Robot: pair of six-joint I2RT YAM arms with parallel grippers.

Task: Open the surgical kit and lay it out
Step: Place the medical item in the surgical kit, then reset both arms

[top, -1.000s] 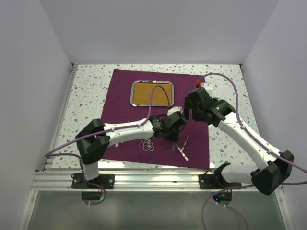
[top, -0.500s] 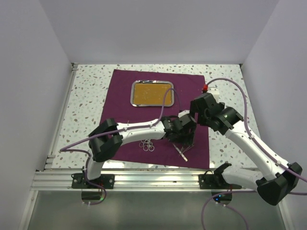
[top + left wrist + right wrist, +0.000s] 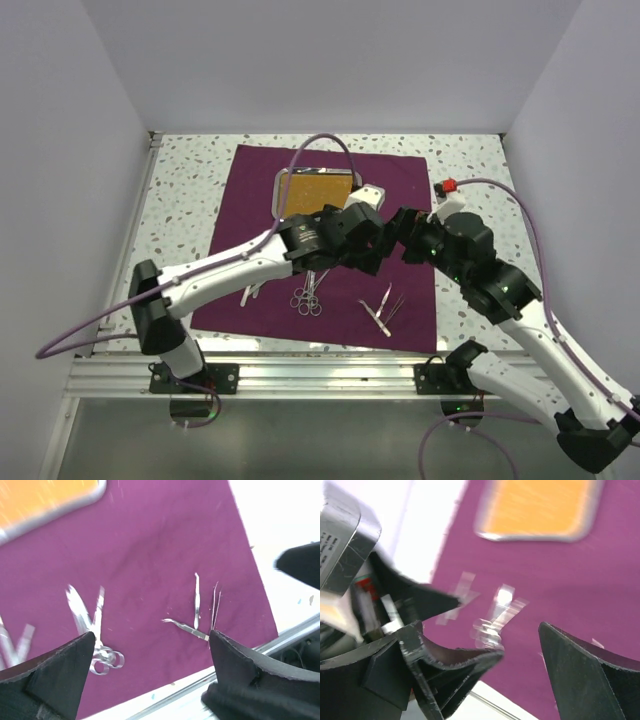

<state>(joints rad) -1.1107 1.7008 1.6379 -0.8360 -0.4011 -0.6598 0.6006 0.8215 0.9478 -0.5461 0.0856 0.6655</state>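
Note:
The surgical kit lies open: its maroon cloth [image 3: 255, 215] is spread flat with the steel tray [image 3: 300, 190] at the back, amber inside. Silver scissors [image 3: 308, 296] lie near the front centre, and forceps and tweezers [image 3: 384, 308] sit to their right. In the left wrist view the tweezers [image 3: 196, 601] and forceps [image 3: 186, 626] lie on the cloth below my left gripper [image 3: 151, 636], which is open and holds nothing. My right gripper [image 3: 521, 639] is open too, hovering over blurred scissors [image 3: 496, 614]. From above, the left gripper [image 3: 370, 258] and right gripper [image 3: 400, 232] sit close together over the cloth's right half.
A slim silver tool [image 3: 252, 292] lies at the cloth's front left. The speckled table [image 3: 190, 190] borders the cloth, with a metal rail [image 3: 300, 375] along the near edge. White walls enclose three sides. The left arm's wrist housing [image 3: 342, 540] fills the right wrist view's left side.
My left gripper has opened and risen back from the forceps and tweezers, which stay on the cloth. The right gripper has shifted slightly, staying open.

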